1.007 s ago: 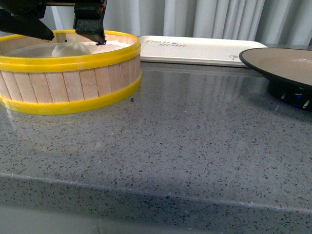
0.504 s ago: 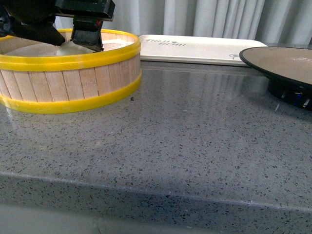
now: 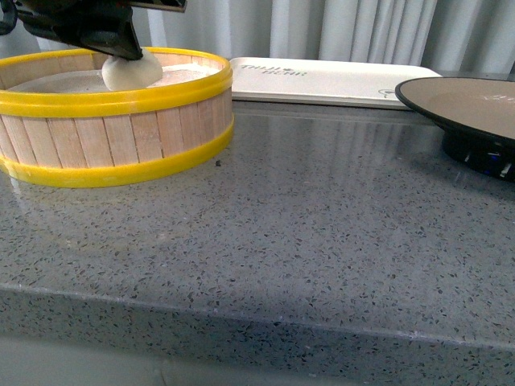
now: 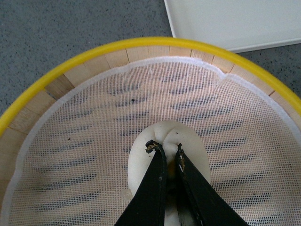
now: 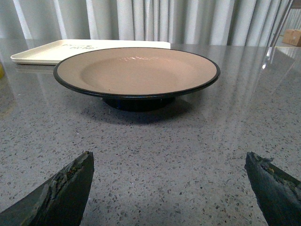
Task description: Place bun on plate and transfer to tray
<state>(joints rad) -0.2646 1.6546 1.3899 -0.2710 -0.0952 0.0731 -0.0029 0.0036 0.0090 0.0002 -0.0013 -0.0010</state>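
Observation:
My left gripper [image 3: 121,50] is shut on the white bun [image 3: 132,71] and holds it just above the mesh floor of the yellow-rimmed steamer basket [image 3: 121,129]. In the left wrist view the black fingers [image 4: 157,179] pinch the bun [image 4: 141,155] at its top. The plate [image 3: 467,100], tan inside with a black rim and foot, stands at the right; it fills the right wrist view [image 5: 136,70]. My right gripper [image 5: 169,181] is open and empty, low over the counter in front of the plate. The off-white tray [image 3: 322,80] lies at the back.
The grey speckled counter [image 3: 306,233] runs between basket and plate, with its front edge near the camera. Grey curtains hang behind the tray. The tray's corner also shows beyond the basket rim in the left wrist view [image 4: 235,23].
My left gripper came down over the bun in the basket, shut on it, and has lifted it up and a little right, level with the rim.

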